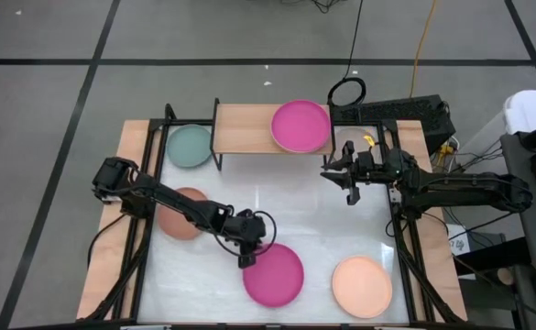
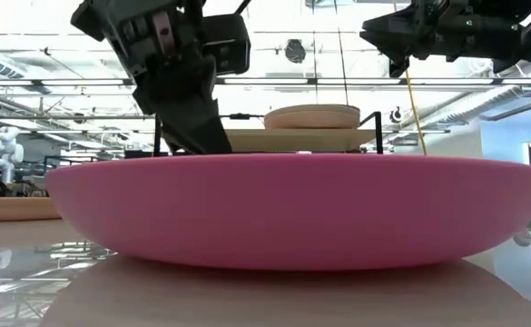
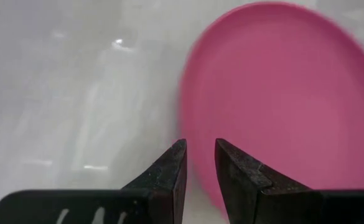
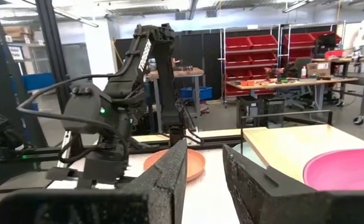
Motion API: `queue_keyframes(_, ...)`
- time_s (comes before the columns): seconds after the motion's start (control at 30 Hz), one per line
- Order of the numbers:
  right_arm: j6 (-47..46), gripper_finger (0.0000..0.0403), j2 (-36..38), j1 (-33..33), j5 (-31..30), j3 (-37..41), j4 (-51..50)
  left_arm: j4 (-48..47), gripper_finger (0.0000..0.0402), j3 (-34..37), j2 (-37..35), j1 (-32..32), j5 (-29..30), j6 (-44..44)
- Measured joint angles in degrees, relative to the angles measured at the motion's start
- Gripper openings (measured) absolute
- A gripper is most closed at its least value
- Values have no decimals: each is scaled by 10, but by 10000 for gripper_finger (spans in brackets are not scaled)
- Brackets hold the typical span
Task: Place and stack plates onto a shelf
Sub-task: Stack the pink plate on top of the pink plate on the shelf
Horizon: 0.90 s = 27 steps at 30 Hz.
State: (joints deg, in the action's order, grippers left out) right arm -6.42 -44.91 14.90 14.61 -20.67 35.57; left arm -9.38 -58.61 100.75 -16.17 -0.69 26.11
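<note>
1. High view: my left gripper (image 1: 246,259) hung low over the white table (image 1: 313,220), right at the far-left rim of a magenta plate (image 1: 274,274).
2. Left wrist view: my fingers (image 3: 169,171) stood a narrow gap apart, with the plate's edge (image 3: 281,99) just beyond the tips and nothing between them.
3. My right gripper (image 1: 351,194) hovered above the table just in front of the shelf (image 1: 245,128), its fingers slightly parted and empty.
4. A second magenta plate (image 1: 300,126) lay on the right end of the shelf's wooden top.
5. A teal plate (image 1: 190,146) sat left of the shelf, a terracotta plate (image 1: 181,215) lay partly under my left arm, and a peach plate (image 1: 362,286) rested near the front right corner.
</note>
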Motion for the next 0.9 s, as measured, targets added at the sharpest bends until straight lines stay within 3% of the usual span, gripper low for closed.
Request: queue_keyframes(0.9,0,88,0,0,0,0,2,-5,88,0,40,-5,2,27)
